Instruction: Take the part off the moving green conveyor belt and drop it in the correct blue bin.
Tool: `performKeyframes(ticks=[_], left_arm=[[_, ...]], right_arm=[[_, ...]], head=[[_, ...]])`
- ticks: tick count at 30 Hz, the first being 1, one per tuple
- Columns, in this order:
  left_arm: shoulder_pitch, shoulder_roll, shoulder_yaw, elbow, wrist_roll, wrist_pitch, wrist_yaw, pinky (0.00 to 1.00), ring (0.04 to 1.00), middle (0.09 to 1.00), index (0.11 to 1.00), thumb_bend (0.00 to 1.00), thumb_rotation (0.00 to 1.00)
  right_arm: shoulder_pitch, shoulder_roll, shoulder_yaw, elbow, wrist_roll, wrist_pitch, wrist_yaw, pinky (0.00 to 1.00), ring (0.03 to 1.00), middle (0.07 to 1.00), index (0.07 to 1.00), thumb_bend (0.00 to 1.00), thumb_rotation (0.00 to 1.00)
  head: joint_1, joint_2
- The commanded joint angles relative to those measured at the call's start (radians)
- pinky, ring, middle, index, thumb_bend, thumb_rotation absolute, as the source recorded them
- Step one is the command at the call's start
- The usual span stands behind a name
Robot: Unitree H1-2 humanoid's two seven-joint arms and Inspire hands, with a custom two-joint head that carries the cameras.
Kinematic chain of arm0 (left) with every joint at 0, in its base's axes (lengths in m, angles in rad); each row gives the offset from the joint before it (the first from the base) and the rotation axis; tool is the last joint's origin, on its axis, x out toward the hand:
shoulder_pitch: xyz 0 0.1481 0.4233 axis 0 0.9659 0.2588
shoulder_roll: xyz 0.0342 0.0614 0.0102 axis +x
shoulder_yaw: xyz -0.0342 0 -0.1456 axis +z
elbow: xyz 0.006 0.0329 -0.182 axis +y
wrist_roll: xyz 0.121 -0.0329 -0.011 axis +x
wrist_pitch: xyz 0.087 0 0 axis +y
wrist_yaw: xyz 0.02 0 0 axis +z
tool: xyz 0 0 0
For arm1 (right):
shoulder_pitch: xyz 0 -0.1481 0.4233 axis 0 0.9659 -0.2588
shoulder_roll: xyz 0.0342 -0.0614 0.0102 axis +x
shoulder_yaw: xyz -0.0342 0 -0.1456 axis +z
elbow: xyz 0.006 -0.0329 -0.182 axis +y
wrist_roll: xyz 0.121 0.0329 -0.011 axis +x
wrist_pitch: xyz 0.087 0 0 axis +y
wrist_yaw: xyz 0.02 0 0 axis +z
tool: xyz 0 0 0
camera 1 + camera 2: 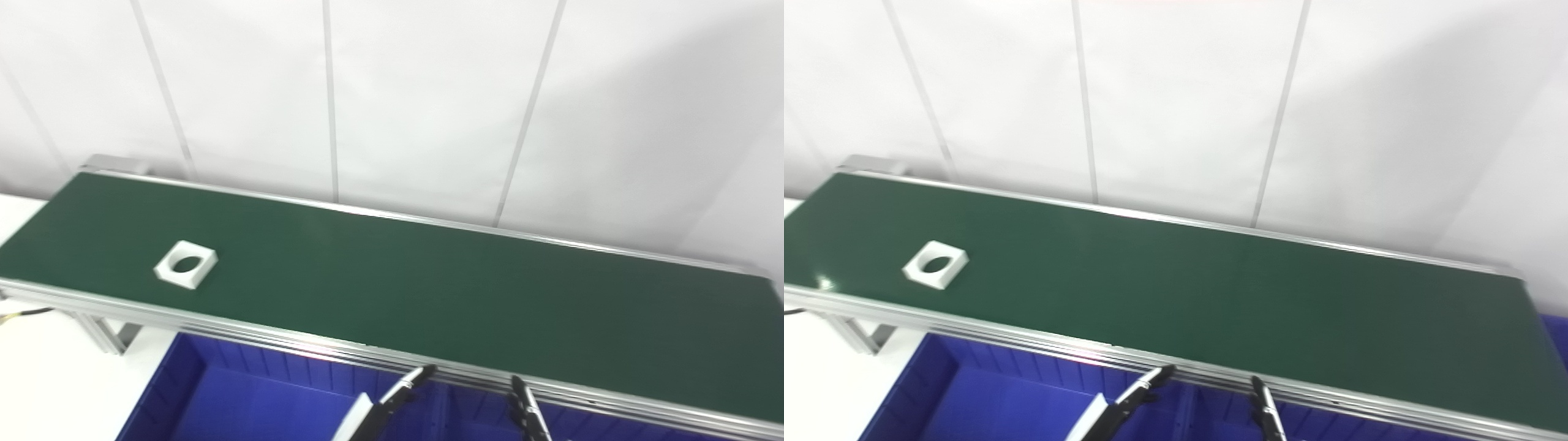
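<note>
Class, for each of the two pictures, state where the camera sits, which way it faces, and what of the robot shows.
Left eye view: on the head, facing down over the green conveyor belt; only dark fingertips show at the bottom edge.
Right eye view: beside it, the scene sitting further left in the picture; same fingertips.
Shared: belt, white square part with a round hole, blue bin.

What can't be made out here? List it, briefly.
- Left hand: in both eye views only dark fingertips rise above the bottom edge, so open or shut is unknowable.
- Right hand: likewise cut off by the bottom edge.
- Blue bin: its near part runs off the frame; how many compartments, unclear.
- White part: too small and soft to read anything beyond a square with a round hole.
- Conveyor belt: motion cannot be judged from a still.
</note>
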Motion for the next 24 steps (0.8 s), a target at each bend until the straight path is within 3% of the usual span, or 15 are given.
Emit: performKeyframes(ticks=[1,5,24], left_arm=[[-0.020,-0.015,-0.001,-0.013,0.010,-0.040,0.017,0.86,0.928,0.943,0.925,0.89,0.91],[-0.016,-0.020,0.005,-0.014,0.018,-0.036,0.010,0.85,0.929,0.945,0.927,0.90,0.91],[-0.039,-0.004,0.010,0.004,-0.002,-0.041,0.014,0.86,0.927,0.940,0.922,0.89,0.90]], right_arm=[[-0.005,0.000,-0.013,-0.022,0.006,-0.053,0.015,0.95,0.974,1.000,1.000,0.91,1.00],[-0.001,0.000,-0.022,-0.020,0.007,-0.053,0.028,0.95,0.977,1.000,1.000,0.88,1.00],[-0.029,0.029,-0.033,0.012,0.008,-0.053,0.055,0.96,0.976,1.000,1.000,0.91,1.00]], head=[[0.001,0.000],[0.008,-0.002],[0.018,-0.009]])
